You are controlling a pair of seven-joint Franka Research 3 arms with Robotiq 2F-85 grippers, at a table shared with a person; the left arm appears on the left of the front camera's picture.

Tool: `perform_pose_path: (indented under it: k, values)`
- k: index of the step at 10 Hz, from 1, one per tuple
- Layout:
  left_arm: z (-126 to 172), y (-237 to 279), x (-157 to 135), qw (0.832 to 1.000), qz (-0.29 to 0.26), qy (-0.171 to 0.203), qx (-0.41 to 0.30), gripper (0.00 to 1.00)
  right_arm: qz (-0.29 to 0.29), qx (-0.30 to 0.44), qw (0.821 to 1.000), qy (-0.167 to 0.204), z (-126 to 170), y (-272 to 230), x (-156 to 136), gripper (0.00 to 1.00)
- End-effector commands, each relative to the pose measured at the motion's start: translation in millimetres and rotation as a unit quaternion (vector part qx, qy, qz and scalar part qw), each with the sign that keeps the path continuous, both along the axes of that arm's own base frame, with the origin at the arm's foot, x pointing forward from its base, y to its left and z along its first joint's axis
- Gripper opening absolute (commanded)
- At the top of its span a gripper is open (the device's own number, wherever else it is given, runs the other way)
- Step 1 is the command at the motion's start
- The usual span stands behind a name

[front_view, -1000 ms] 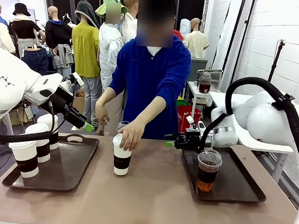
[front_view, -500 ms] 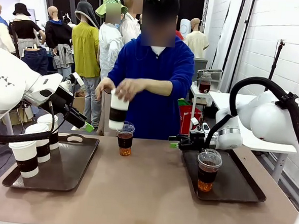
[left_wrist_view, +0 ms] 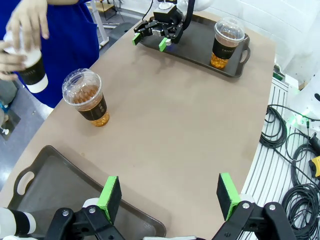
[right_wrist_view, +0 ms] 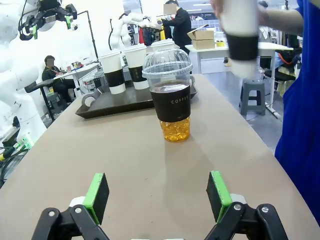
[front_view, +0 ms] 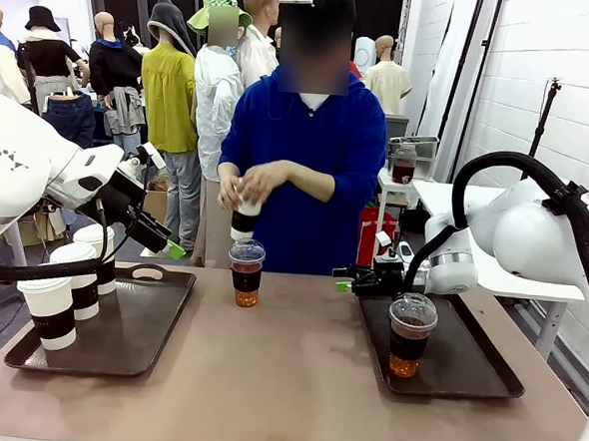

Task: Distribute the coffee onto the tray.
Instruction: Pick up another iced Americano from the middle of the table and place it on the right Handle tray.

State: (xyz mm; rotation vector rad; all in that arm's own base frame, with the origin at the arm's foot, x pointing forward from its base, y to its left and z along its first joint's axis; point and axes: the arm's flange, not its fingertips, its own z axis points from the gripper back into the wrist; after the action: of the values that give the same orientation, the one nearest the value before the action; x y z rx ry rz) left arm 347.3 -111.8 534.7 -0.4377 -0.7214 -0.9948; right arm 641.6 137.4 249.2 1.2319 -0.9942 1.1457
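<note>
Three white paper cups (front_view: 71,282) with brown bands stand on the left tray (front_view: 158,322). A clear dome-lidded cup (front_view: 410,335) of dark drink stands on the right tray (front_view: 466,366). A second clear cup (front_view: 246,273) stands on the table's far middle, also seen as the clear cup (left_wrist_view: 87,97) and the clear cup (right_wrist_view: 172,107). The person holds another paper cup (front_view: 243,217) in both hands at chest height. My left gripper (front_view: 163,208) hangs open above the left tray's far corner. My right gripper (front_view: 341,277) is open and empty at the right tray's far left corner, pointing at the middle cup.
The person in a blue top stands at the far edge, behind the middle cup. Bare brown tabletop (front_view: 285,380) lies between the two trays. Cables (left_wrist_view: 290,155) lie on the floor beside the table in the left wrist view.
The person lifted the paper cup off the table's middle and now holds it at the chest; the clear cup came into view there. My right gripper shifted slightly right. The left arm stayed put.
</note>
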Motion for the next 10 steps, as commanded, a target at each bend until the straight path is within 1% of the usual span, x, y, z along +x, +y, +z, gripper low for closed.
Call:
perform_pose_path:
  k: [1,9,10]
  values:
    - [-2.1,1.8,2.0,1.0,-0.007,0.0,-0.008,1.0,0.0,0.0,1.0,-0.001,0.4,1.0,0.0,1.0]
    - [-2.1,1.8,2.0,1.0,-0.007,0.0,-0.008,1.0,0.0,0.0,1.0,0.0,0.0,0.0,0.0,1.0]
    - [-2.1,1.8,2.0,1.0,-0.007,0.0,-0.008,1.0,-0.001,0.0,1.0,0.0,2.7,6.8,1.6,1.0]
